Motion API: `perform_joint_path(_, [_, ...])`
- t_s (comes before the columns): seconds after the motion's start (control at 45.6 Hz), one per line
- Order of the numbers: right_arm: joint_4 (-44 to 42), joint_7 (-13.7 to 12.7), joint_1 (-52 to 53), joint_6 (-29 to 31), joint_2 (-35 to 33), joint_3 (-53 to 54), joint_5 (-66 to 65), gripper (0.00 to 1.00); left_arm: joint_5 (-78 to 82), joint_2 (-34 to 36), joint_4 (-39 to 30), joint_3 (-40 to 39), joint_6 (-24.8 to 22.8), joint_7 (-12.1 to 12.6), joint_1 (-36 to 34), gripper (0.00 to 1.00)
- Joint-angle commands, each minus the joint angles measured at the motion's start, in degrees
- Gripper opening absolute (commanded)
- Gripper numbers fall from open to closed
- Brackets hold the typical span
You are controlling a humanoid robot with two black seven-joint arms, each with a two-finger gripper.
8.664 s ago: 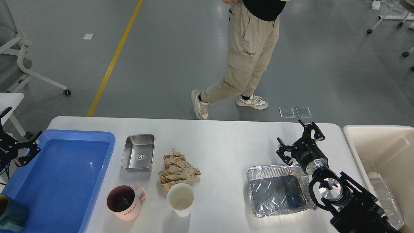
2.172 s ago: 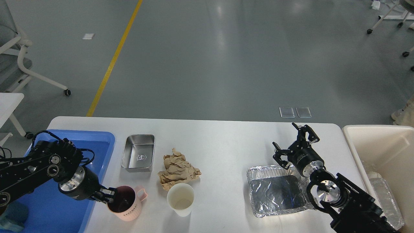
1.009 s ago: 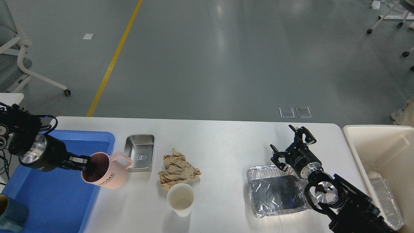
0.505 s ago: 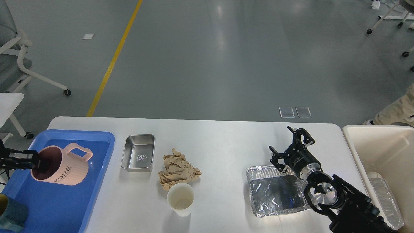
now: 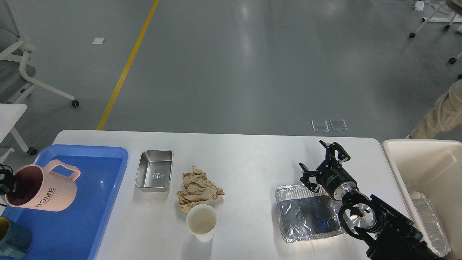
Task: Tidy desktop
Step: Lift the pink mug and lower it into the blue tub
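The white desktop (image 5: 252, 162) holds a steel tin (image 5: 154, 170), a crumpled brown paper (image 5: 197, 189), a white paper cup (image 5: 201, 222) and a foil tray (image 5: 310, 213). My left gripper (image 5: 5, 183) is at the far left edge, mostly out of view. It is shut on the rim of a pink "HOME" mug (image 5: 43, 193), held tilted over the left part of the blue tray (image 5: 94, 202). My right gripper (image 5: 322, 163) is open and empty, just above the far edge of the foil tray.
A cream bin (image 5: 426, 162) stands off the table's right end with a clear plastic container (image 5: 431, 224) inside. A teal cup (image 5: 11, 242) sits in the blue tray's near left corner. A person's leg (image 5: 440, 115) shows at the right edge. Chairs stand far left.
My left gripper has lifted the pink mug off the desktop and carried it left, over the blue tray. My right gripper has drifted slightly left, still open. A person behind the table moved from the middle to the right edge.
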Motion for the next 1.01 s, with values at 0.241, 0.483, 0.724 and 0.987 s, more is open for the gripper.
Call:
perform_joint_path(0.241, [0.3, 0.0, 0.1, 0.0, 0.1, 0.1, 0.1, 1.0, 0.6, -4.6, 2.7, 5.8, 0.0, 0.3, 0.7, 0.03])
perform_joint_path(0.483, [0.3, 0.0, 0.2, 0.0, 0.1, 0.4, 0.1, 1.0, 0.6, -7.3, 6.0, 8.6, 0.0, 0.2, 2.4, 0.03])
perform_joint_path(0.724, [0.3, 0.0, 0.7, 0.1, -0.2, 0.3, 0.1, 1.0, 0.3, -9.4, 9.8, 8.6, 0.0, 0.0, 3.6, 0.03])
perform_joint_path(0.987, [0.3, 0.0, 0.8, 0.2, -0.5, 0.2, 0.1, 1.0, 0.6, -12.9, 14.5, 8.4, 1.6, 0.0, 5.9, 0.04])
